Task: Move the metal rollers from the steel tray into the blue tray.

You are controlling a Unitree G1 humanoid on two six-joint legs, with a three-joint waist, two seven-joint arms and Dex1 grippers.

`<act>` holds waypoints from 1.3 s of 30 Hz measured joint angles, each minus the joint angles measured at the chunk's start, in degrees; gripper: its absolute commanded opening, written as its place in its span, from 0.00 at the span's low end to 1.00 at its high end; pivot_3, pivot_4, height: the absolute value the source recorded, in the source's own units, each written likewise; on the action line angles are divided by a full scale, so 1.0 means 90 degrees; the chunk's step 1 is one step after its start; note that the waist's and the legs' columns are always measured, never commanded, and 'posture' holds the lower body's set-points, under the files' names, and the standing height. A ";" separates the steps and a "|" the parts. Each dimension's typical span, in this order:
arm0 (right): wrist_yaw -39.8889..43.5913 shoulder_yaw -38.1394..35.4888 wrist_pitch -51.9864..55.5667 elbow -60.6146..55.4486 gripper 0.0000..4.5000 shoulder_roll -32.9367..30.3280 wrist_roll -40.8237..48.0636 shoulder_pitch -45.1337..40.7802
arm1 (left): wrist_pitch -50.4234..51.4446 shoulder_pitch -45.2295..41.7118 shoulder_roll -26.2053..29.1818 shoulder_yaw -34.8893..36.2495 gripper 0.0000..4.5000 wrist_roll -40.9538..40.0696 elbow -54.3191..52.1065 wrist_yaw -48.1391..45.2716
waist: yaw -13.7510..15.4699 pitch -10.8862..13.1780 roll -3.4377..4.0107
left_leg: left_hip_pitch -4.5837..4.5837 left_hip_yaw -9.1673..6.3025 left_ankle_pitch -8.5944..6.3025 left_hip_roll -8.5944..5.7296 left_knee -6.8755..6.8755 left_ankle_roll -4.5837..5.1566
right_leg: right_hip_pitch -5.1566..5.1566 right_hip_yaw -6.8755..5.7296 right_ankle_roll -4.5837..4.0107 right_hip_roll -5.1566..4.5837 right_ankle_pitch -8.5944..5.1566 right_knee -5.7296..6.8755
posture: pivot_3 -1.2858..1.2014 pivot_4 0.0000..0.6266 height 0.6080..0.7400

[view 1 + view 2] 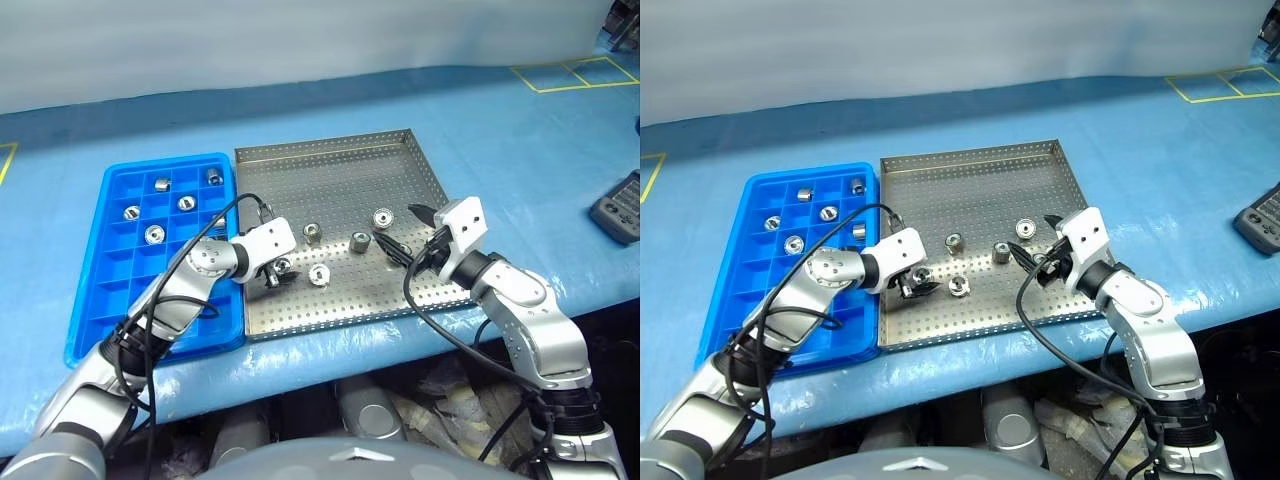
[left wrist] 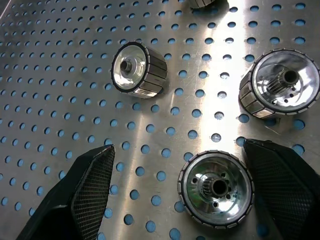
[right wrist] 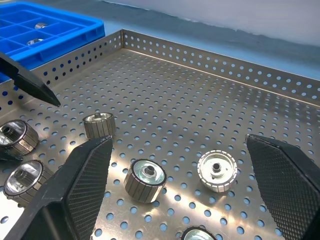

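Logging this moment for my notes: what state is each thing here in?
Left pincer: open, low over the steel tray, a roller between its fingers.
Right pincer: open, holding nothing.
Blue tray: six rollers in its compartments.
Steel tray: six loose rollers on its floor.

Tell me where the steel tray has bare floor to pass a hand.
The steel tray is bare across its far half, up to the far rim. The near half is crowded: metal rollers, the open left gripper and the open right gripper.
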 measured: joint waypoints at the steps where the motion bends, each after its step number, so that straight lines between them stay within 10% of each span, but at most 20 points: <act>1: -0.0009 0.0000 0.0000 0.0000 0.99 0.0010 0.0000 0.0000 | -0.0004 0.0012 0.0002 0.0000 1.00 0.0003 -0.0001 -0.0020 | -0.0002 -0.0003 0.0004 | 0.0000 0.0000 0.0000 0.0000 0.0000 0.0000 | 0.0000 0.0000 0.0000 0.0000 0.0000 0.0001 | 0.39 0.24 1.00; 17: -0.0095 0.0003 -0.0059 0.0003 1.00 0.0079 -0.0029 -0.0118 | -0.0008 0.0156 -0.0027 -0.0084 0.39 0.0010 -0.0007 -0.0207 | -0.0068 -0.0025 0.0039 | 0.0012 0.0005 0.0000 0.0000 0.0001 0.0000 | 0.0008 0.0005 0.0001 0.0003 -0.0001 0.0007 | 0.39 0.24 1.00; 30: -0.0103 0.0011 -0.0076 0.0064 1.00 0.0111 -0.0038 -0.0254 | 0.0114 0.0448 -0.0052 0.0173 0.38 -0.0045 -0.0279 0.0021 | -0.0142 -0.0027 0.0043 | 0.0022 0.0016 0.0001 0.0002 0.0001 0.0001 | 0.0009 0.0016 0.0002 0.0009 -0.0001 0.0019 | 0.40 0.24 1.00; 39: 0.0434 0.0373 -0.0054 0.0160 1.00 0.0083 0.0068 -0.0373 | 0.0627 0.1005 0.0055 0.2255 0.38 -0.0569 -0.1406 0.0592 | -0.0067 -0.0026 0.0041 | 0.0023 0.0017 0.0001 0.0008 0.0000 -0.0001 | 0.0002 0.0019 0.0000 0.0013 -0.0002 0.0026 | 0.44 0.24 1.00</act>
